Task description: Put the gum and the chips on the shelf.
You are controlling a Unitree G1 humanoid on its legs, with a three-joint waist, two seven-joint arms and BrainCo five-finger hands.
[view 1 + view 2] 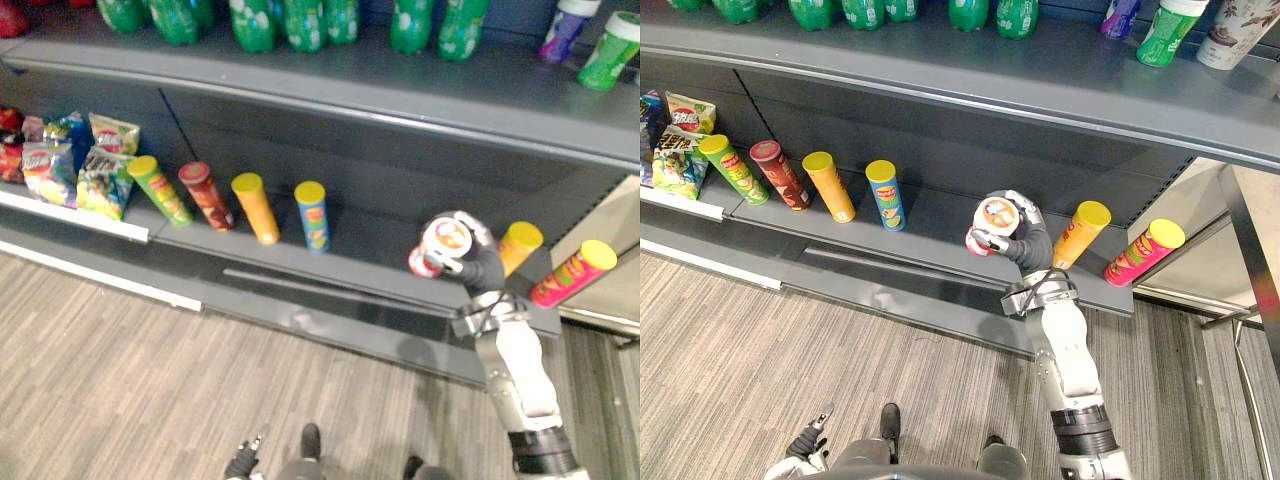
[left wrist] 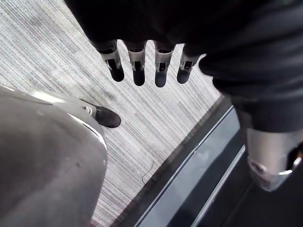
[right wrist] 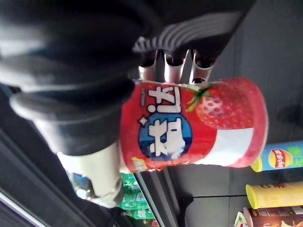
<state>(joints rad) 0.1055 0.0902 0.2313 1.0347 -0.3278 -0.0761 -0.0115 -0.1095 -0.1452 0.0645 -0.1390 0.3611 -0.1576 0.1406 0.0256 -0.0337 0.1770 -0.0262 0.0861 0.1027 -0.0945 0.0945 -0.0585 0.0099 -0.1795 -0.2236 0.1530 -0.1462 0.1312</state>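
Note:
My right hand (image 1: 1032, 248) is shut on a short red and white canister with a strawberry print (image 3: 189, 125). It holds the canister (image 1: 440, 246) tilted just above the lower grey shelf (image 1: 360, 262), its lid facing me. The fingers (image 3: 175, 61) curl round the far side of the canister. The canister hangs between a blue chips can (image 1: 312, 215) and a yellow-orange chips can (image 1: 518, 246). My left hand (image 2: 137, 71) hangs low over the wooden floor with its fingers straight and nothing in it.
Along the lower shelf lean a green can (image 1: 160, 190), a dark red can (image 1: 206, 196), an orange can (image 1: 256, 207) and a pink can (image 1: 572, 272). Chip bags (image 1: 75, 165) fill the far left. Green bottles (image 1: 300, 20) and cups (image 1: 608, 48) stand on the upper shelf.

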